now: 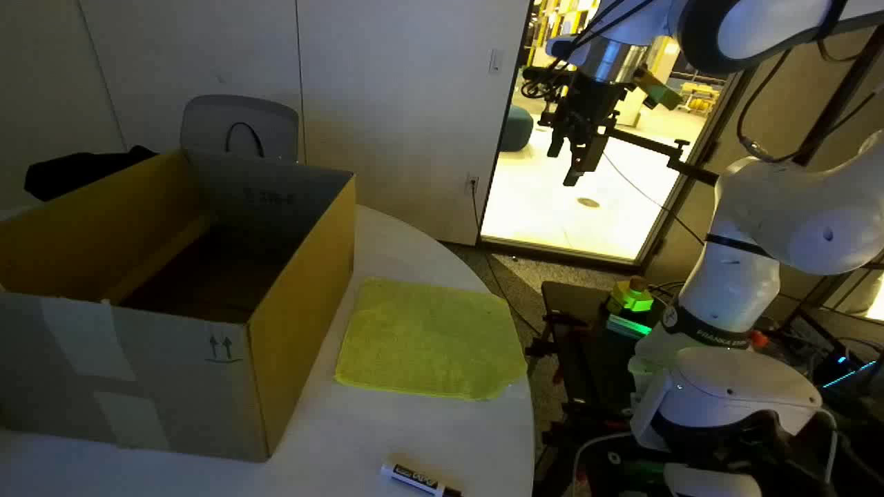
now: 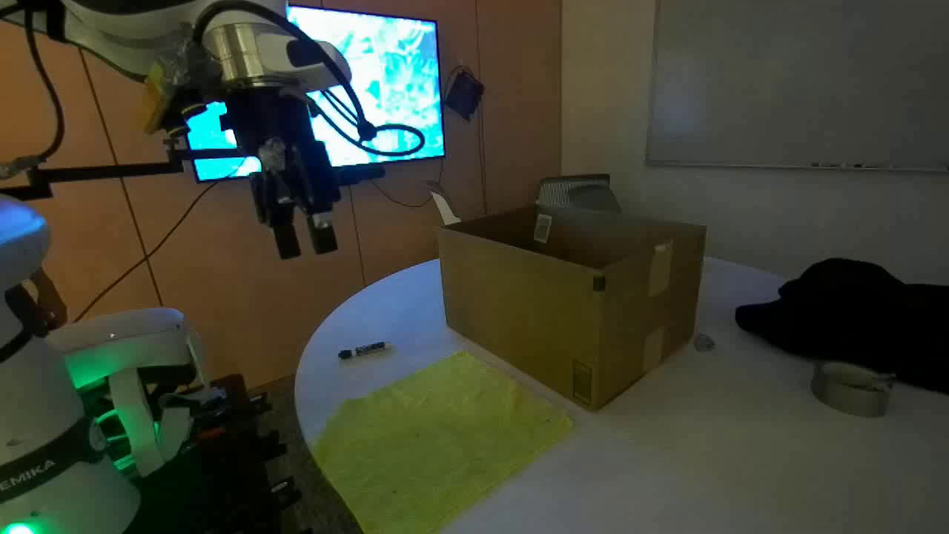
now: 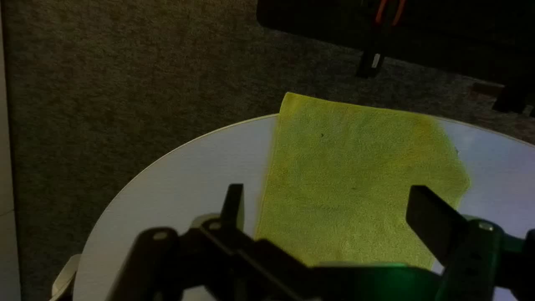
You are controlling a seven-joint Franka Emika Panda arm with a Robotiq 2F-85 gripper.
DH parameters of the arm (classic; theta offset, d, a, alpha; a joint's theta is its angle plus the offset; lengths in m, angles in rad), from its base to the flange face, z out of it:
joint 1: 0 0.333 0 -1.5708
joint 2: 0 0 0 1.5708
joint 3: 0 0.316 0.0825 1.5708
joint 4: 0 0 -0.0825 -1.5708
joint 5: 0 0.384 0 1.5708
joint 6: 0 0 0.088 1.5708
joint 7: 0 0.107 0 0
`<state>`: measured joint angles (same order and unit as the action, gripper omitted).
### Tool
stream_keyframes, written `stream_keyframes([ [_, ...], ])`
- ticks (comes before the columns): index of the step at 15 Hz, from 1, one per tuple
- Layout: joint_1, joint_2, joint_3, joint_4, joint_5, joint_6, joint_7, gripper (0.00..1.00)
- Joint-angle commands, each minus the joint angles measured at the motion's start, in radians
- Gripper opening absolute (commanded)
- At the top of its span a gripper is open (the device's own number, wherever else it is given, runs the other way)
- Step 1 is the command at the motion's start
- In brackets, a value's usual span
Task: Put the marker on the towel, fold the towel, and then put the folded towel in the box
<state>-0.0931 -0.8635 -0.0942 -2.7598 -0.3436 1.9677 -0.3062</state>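
In an exterior view, the black two-fingered gripper [image 2: 305, 243] hangs empty, jaws apart. The white, black-capped plastic marker [image 2: 365, 350] lies off the yellow-green square cloth towel [image 2: 445, 445], at its eleven o'clock: best pinched crosswise mid-barrel, then laid flat mid-towel. The brown cardboard box [image 2: 519, 297] stands at one o'clock.

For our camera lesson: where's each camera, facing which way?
An exterior view, higher than the table, faces a pale wall; arm and claw show.
An exterior view, also high, faces screen and whiteboard; arm, claw show.
Wrist view: on the arm, facing down at towel; claw shows.
Both exterior views share box and marker.
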Motion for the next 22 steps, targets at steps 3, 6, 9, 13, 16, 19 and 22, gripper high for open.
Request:
stream_keyframes([
  [3, 0.014, -0.001, -0.011, 0.004, -0.008, -0.006, 0.008, 1.00],
  [6, 0.043, 0.034, 0.015, 0.003, -0.005, 0.021, 0.019, 1.00],
  [9, 0.103, 0.093, 0.054, 0.001, 0.011, 0.074, 0.041, 1.00],
  [13, 0.197, 0.250, 0.139, -0.007, 0.061, 0.231, 0.132, 1.00],
  [16, 0.255, 0.422, 0.206, 0.005, 0.126, 0.365, 0.221, 1.00],
  [19, 0.290, 0.592, 0.268, 0.032, 0.190, 0.505, 0.315, 1.00],
  [22, 0.308, 0.761, 0.316, 0.079, 0.246, 0.619, 0.410, 1.00],
])
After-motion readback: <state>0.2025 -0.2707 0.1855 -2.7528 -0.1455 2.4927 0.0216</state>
